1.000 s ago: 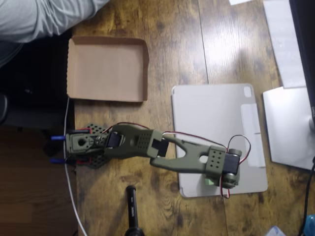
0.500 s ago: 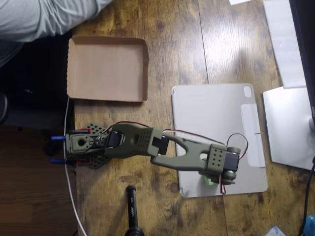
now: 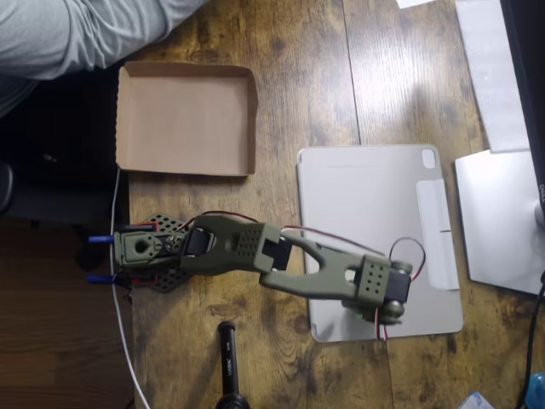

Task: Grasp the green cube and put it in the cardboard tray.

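In the overhead view, the gripper (image 3: 379, 311) is sitting at the lower right end of the olive-green arm (image 3: 255, 251), over the lower edge of the flat grey tablet cover (image 3: 375, 204). The gripper head is facing downward and its fingers are lying hidden beneath the wrist housing, so whether they are spread or clamped cannot be told. The green cube (image 3: 356, 312) is hidden beneath the wrist housing, resting on or just above the grey cover near that cover's bottom edge; contact between the cube and the fingers cannot be confirmed. A red wire (image 3: 409, 247) is looping from the wrist over the cover. The arm is stretching leftward from the wrist across the wooden table (image 3: 306, 77) to its base (image 3: 140, 251), which is sitting at the table's left edge. The cardboard tray (image 3: 123, 119) is lying flat at the upper left, above the base and well apart from the cube. A person's grey sleeve (image 3: 77, 30) is lying at the top left corner, just above the tray. A black cylindrical object (image 3: 227, 362) is standing at the bottom edge, below the arm.
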